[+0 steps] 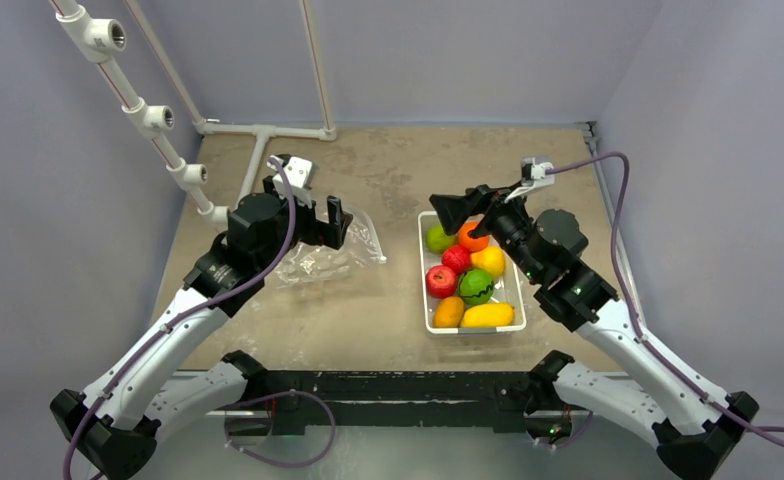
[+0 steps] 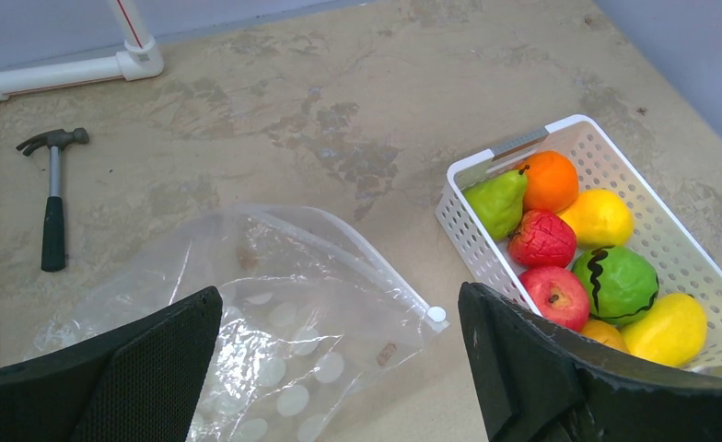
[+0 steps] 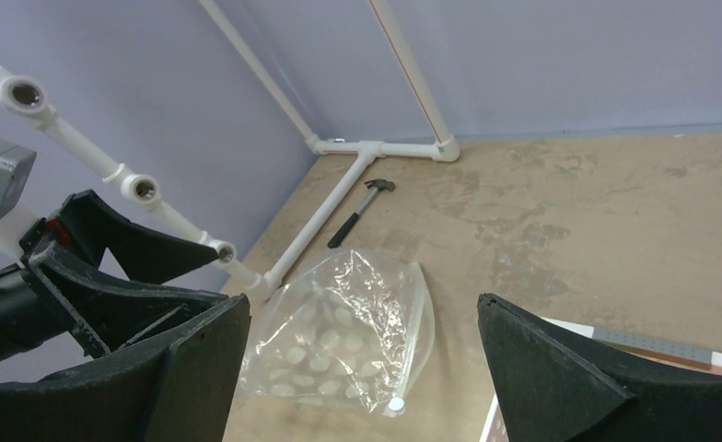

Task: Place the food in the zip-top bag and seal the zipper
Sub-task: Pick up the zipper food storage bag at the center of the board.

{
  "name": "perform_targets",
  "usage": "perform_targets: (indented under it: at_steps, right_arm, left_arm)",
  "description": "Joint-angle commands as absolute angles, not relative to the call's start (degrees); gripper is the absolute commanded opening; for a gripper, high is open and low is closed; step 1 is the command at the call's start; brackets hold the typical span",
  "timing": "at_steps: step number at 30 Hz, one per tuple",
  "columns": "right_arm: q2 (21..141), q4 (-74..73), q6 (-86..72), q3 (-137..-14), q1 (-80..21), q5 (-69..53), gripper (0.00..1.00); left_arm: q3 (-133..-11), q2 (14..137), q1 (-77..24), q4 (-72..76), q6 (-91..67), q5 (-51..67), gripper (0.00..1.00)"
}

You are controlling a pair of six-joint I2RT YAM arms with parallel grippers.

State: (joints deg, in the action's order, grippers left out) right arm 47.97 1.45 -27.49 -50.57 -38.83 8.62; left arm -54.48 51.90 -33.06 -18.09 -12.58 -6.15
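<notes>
1. The left gripper [image 2: 339,304] hangs wide and empty high above the bag [image 2: 247,267], which lies flat on the table [image 2: 357,92] to the left of the basket [image 2: 514,147].
2. The zipper [image 2: 357,253] runs along the bag edge that faces the basket, with a white slider [image 2: 436,316] at its near end. I cannot tell whether the mouth is parted.
3. It would be best to pinch one lip only, close to the zipper, and lift it so the mouth gapes toward the basket.
4. The right gripper [image 1: 463,212], also wide and empty, hovers over the basket's far end, above the orange [image 2: 551,180] and the pear [image 2: 497,203].
5. Take a top fruit such as these first. Close across its middle, since glossy skins probably slip.
</notes>
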Motion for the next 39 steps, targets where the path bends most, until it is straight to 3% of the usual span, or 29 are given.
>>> perform_targets:
  at_steps: [1, 17, 39]
  right_arm:
    - [50.46, 4.05, -26.10, -52.46, -38.81, 4.66, 0.94]
    - [62.05, 7.86, -27.22, -53.95, -39.63, -3.18, 0.85]
    - [86.66, 9.86, -30.56, -60.32, -44.28, -3.71, 0.78]
  left_arm:
    - [-54.21, 51.60, -32.94, -16.57, -12.04, -6.02, 0.99]
    - [-54.25, 50.71, -32.91, -17.15, -12.07, -8.60, 0.99]
    - [-54.26, 49.27, -32.94, -17.36, -12.16, -11.36, 0.98]
